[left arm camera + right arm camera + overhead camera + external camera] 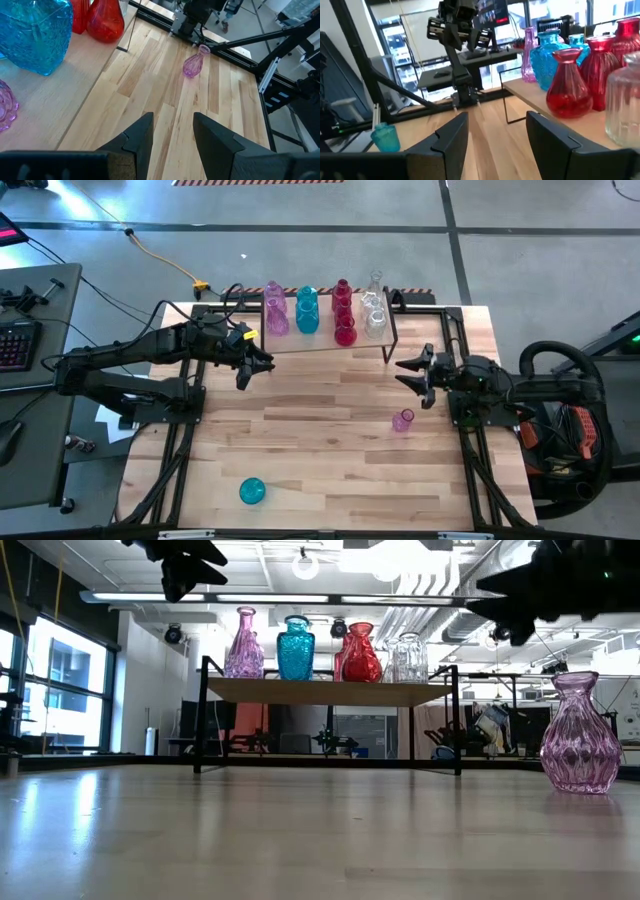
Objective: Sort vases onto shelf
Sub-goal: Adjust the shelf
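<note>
While most vases are already standing in colour rows on the shelf [390, 340], two are waiting on the table [330, 450]: a pink vase [402, 420] near the right edge and a teal vase [252, 491] near the front. Both grippers are hanging in the air, released and holding nothing: the left gripper [262, 363] is hovering just off the shelf's left front corner, the right gripper [408, 375] just off its right front corner, close to the pink vase.

Being thin glass, the pink vase is likely light, rigid, slick and breakable. Its ribbed belly is bulging wide, so I judge the narrow neck under the flared lip the safer hold, with the fingers [447, 137] closing gently and level. Squeezing hard or knocking the crowded shelf vases is the main risk.
</note>
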You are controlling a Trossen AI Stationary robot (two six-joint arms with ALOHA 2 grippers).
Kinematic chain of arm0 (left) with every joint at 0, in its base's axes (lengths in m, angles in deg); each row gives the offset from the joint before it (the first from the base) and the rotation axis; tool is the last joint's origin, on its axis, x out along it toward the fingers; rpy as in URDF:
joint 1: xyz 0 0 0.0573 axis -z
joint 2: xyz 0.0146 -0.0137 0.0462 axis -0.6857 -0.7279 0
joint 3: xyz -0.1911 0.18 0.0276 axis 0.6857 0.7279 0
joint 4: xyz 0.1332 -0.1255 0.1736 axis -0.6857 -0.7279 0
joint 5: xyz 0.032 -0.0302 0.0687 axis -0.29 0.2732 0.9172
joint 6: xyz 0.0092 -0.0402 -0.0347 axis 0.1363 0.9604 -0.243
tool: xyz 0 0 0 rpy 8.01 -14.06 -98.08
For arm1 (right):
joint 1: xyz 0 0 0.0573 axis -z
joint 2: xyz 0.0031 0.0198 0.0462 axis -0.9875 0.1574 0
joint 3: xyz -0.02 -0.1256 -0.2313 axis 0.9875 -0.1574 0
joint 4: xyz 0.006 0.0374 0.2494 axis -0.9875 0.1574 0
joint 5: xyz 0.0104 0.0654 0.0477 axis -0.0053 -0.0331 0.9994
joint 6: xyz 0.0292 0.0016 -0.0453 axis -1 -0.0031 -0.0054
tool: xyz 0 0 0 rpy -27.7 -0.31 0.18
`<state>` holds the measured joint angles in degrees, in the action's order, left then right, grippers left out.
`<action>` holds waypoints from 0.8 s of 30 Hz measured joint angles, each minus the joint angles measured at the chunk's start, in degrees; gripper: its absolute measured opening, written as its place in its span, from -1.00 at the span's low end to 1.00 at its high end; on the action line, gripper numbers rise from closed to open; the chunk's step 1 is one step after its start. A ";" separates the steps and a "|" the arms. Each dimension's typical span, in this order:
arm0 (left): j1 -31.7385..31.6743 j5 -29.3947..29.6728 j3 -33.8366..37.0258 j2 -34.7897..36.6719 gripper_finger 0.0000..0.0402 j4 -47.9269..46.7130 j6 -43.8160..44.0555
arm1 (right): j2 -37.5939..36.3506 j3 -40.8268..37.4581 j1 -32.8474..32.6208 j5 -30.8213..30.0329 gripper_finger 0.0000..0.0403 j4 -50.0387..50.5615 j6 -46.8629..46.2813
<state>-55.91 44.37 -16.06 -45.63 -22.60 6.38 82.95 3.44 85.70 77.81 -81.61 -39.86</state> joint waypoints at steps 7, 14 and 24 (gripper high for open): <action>0.02 -0.02 0.00 0.00 -0.35 0.00 0.00 | -4.75 -7.63 0.00 -0.48 -0.10 -6.45 0.24; 0.00 0.00 0.00 0.02 -0.35 0.00 0.00 | -5.68 -9.21 0.00 -0.49 -0.10 -2.12 -0.22; 0.02 -0.01 0.00 0.01 -0.35 -0.01 0.00 | -5.67 -9.21 0.01 -0.49 -0.10 1.08 -0.20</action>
<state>-55.89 44.36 -16.06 -45.62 -22.61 6.38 77.28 -5.78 85.71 77.32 -80.53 -40.05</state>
